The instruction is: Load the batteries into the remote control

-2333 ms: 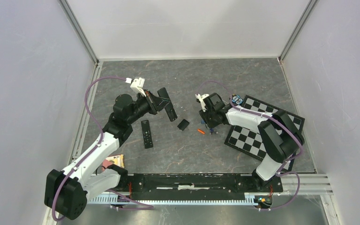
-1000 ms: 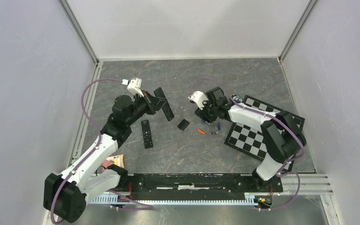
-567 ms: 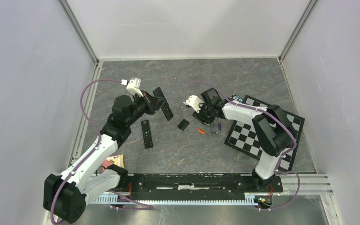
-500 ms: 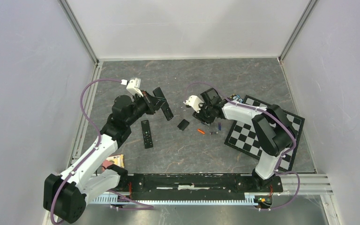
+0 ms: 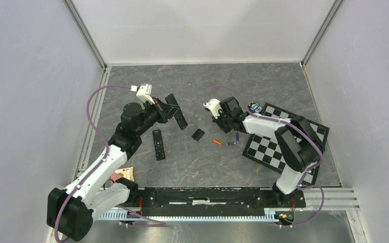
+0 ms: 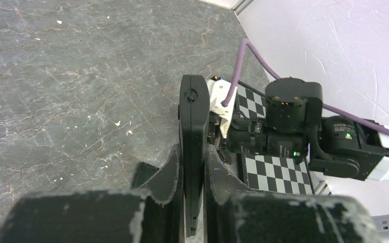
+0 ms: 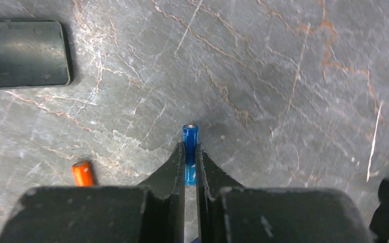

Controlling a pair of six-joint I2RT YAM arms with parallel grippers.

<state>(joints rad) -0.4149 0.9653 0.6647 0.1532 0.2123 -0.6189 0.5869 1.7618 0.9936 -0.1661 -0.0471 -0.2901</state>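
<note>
While the right gripper [image 7: 190, 148] pinches the blue battery [image 7: 190, 132] between narrow-set fingers, the left gripper [image 6: 192, 152] clamps the remote control [image 6: 191, 106] flat above the table [image 5: 197, 86].

The battery's rear half shows between the fingers, and whether it is clear of the table cannot be told; it sits mid-table, near the left corner of the checkerboard [image 5: 261, 149]. Only the remote control's narrow side shows, its face hidden and its lower end visible between the fingers. The orange battery [image 7: 82, 173] lies apart to one side, the black cover [image 7: 23, 53] beyond it, cut off at the frame edge. Only the overhead view shows the dark battery [image 5: 230, 143], between the orange one and the checkerboard, and a second remote [image 5: 158, 144] flat beside the left arm; there the right wrist hides its own fingers.
</note>
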